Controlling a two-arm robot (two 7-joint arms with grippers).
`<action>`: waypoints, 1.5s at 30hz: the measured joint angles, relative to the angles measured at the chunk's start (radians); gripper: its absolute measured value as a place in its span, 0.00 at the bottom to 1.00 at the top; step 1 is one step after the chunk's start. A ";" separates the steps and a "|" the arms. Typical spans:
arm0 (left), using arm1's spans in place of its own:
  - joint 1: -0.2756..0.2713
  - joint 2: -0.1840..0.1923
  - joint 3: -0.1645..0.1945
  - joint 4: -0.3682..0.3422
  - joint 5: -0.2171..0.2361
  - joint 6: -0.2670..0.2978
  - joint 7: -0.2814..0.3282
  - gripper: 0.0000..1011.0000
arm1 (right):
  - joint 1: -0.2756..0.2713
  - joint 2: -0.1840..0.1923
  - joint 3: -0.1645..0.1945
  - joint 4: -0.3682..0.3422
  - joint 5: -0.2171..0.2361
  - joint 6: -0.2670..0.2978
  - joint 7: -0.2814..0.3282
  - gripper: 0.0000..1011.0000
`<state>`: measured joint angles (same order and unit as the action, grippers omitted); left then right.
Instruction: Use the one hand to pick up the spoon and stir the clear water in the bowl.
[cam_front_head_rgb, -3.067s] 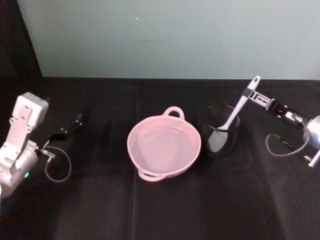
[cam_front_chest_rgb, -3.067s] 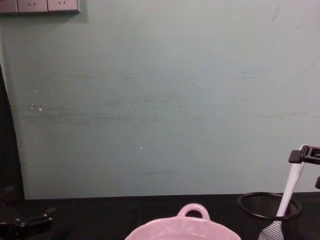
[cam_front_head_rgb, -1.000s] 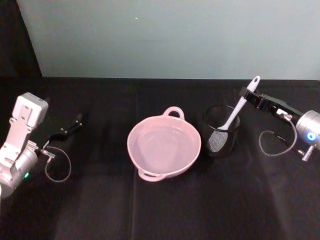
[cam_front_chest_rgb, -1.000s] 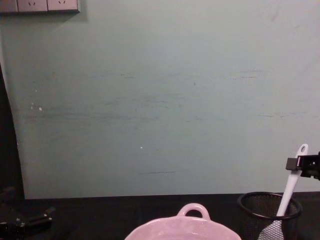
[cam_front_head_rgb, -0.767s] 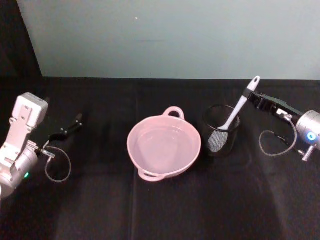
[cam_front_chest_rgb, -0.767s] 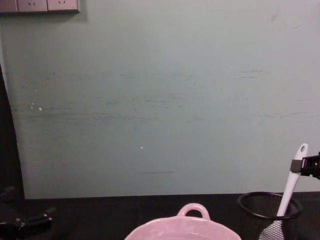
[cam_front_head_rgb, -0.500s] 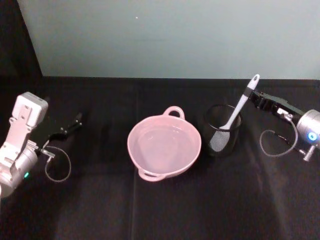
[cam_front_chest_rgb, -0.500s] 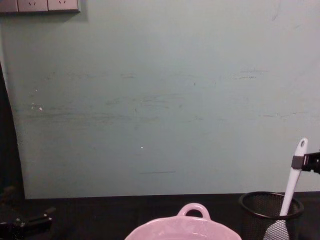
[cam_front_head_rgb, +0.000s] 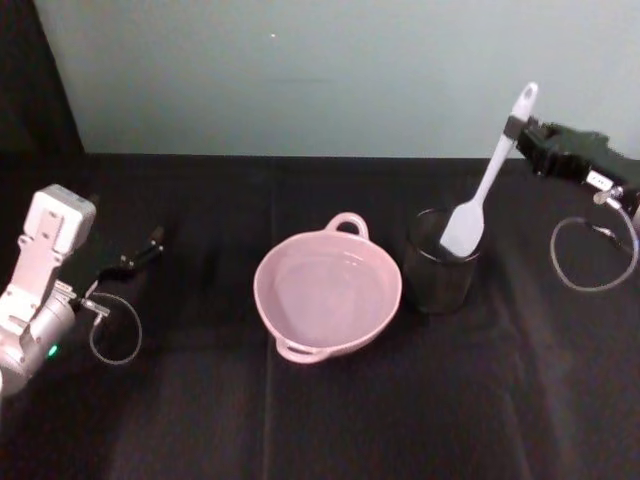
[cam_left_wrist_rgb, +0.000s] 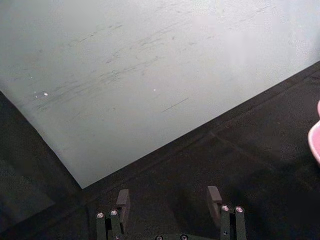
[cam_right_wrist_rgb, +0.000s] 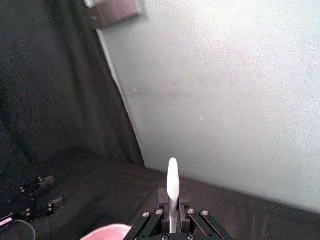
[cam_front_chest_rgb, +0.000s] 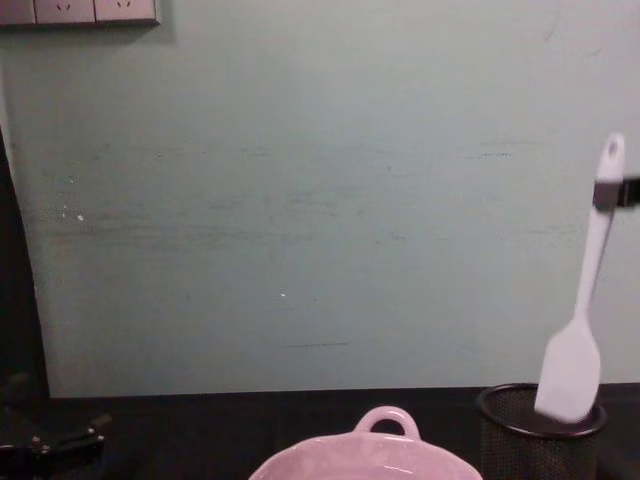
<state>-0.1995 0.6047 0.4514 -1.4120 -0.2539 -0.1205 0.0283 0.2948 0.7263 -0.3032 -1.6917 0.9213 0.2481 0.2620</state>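
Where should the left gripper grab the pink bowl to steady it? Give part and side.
Probably the near loop handle of the bowl, pinched from above: it juts out thin toward the robot. The left gripper sits open at far left; the right gripper holds the spoon over the mesh cup.

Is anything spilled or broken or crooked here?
No, nothing stands out. The bowl sits level, the right gripper holds the spoon by its handle with the blade hanging at the mesh cup's rim, and the left gripper lies open far left.
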 joint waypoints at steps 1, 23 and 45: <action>0.000 0.000 0.000 0.000 0.000 0.000 0.000 1.00 | -0.001 0.015 0.006 -0.029 -0.017 -0.009 0.002 0.11; 0.000 0.000 0.000 0.000 0.000 0.000 0.000 1.00 | 0.085 -0.111 -0.178 -0.058 -0.313 -0.130 0.101 0.11; 0.000 0.000 0.000 0.000 0.000 0.000 0.000 1.00 | 0.030 -0.247 -0.268 0.135 -0.444 -0.288 0.184 0.11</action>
<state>-0.1995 0.6047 0.4513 -1.4120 -0.2540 -0.1205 0.0283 0.3243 0.4791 -0.5708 -1.5566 0.4769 -0.0398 0.4457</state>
